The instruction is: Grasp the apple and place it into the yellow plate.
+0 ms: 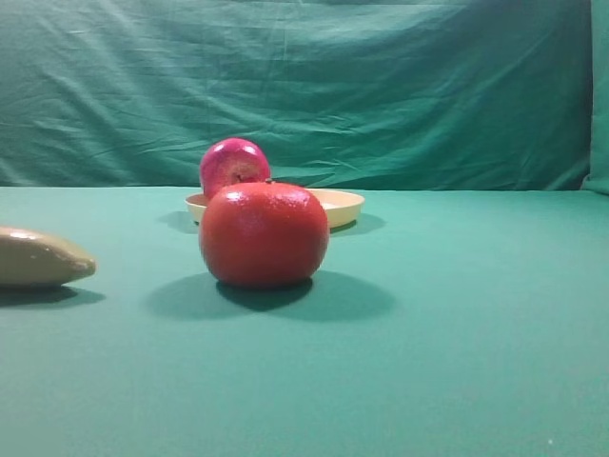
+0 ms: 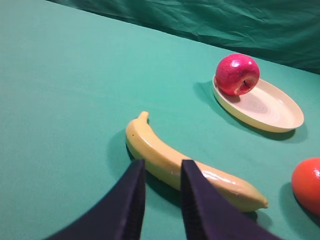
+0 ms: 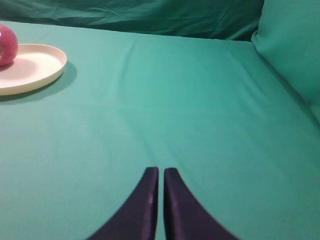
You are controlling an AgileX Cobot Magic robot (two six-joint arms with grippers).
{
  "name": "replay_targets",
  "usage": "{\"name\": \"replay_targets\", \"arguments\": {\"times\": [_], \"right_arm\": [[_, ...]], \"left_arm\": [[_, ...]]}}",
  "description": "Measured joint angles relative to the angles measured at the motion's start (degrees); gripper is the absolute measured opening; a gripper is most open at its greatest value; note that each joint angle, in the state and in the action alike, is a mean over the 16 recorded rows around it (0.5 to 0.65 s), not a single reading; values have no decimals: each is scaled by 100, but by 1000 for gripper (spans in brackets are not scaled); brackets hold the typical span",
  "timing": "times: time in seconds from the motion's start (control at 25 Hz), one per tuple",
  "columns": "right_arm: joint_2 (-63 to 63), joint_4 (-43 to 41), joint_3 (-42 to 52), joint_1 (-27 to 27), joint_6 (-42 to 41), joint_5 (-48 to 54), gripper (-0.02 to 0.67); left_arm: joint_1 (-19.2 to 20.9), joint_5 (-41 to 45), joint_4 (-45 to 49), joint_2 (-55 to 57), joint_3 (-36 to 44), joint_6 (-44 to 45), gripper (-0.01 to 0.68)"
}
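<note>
The glossy magenta-red apple (image 2: 237, 74) sits on the rim end of the shallow cream-yellow plate (image 2: 272, 111). The left hand (image 2: 162, 170), fingers slightly parted, holds nothing; the right hand (image 3: 161, 176) is pinched closed, empty. Best now: stay clear, don't nudge it.

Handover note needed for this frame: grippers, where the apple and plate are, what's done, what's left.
Left gripper: slightly open, empty, low over the banana.
Right gripper: shut, empty, over bare cloth, well away from the plate.
Apple: already sitting in the yellow plate, at its rim on the banana's side.
Orange-red fruit: on the cloth in front of the plate, untouched.
Done: the placement looks complete.
Left: probably only pulling the arms back; nothing is held.
</note>
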Motion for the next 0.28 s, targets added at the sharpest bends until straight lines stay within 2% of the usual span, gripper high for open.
{"name": "replay_targets", "arguments": {"times": [0.28], "right_arm": [[0,0,0,0,0,0,0]], "left_arm": [[0,0,0,0,0,0,157]]}}
